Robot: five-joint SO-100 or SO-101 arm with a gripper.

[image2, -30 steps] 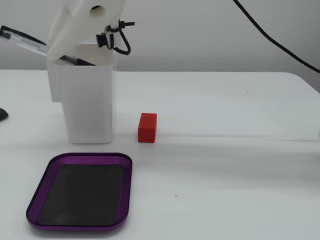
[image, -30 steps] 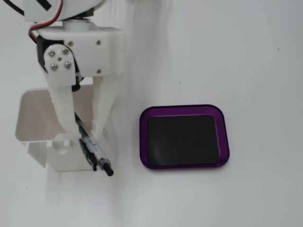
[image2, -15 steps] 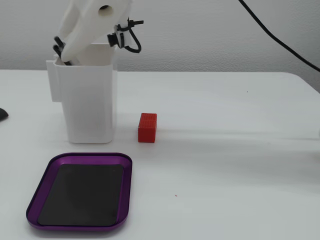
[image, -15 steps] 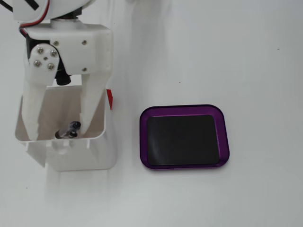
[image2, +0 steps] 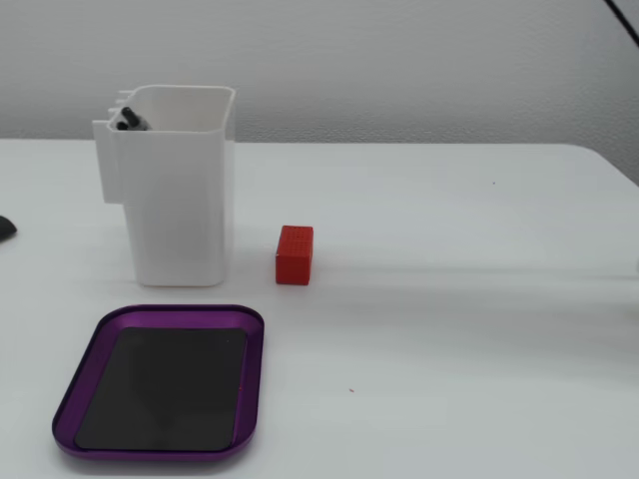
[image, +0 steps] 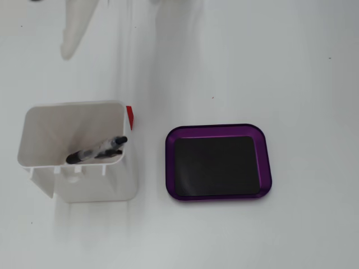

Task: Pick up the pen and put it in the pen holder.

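The pen (image: pixel 98 149), black and silver, lies slanted inside the white pen holder (image: pixel 33 134), leaning on its front wall. In the other fixed view only the pen's dark end (image2: pixel 125 119) pokes above the holder's rim (image2: pixel 180 190). A blurred white tapered shape (image: pixel 73 28) at the top left edge of the top-down fixed view looks like part of my gripper. It is well away from the holder, it holds nothing that I can see, and its jaws do not show.
A small red block (image2: pixel 294 254) stands just beside the holder, and it also shows in the top-down fixed view (image: pixel 129 116). A purple tray (image: pixel 219 129) with a black inside lies next to the holder, and the other fixed view shows its rim (image2: pixel 160 311). The table is white.
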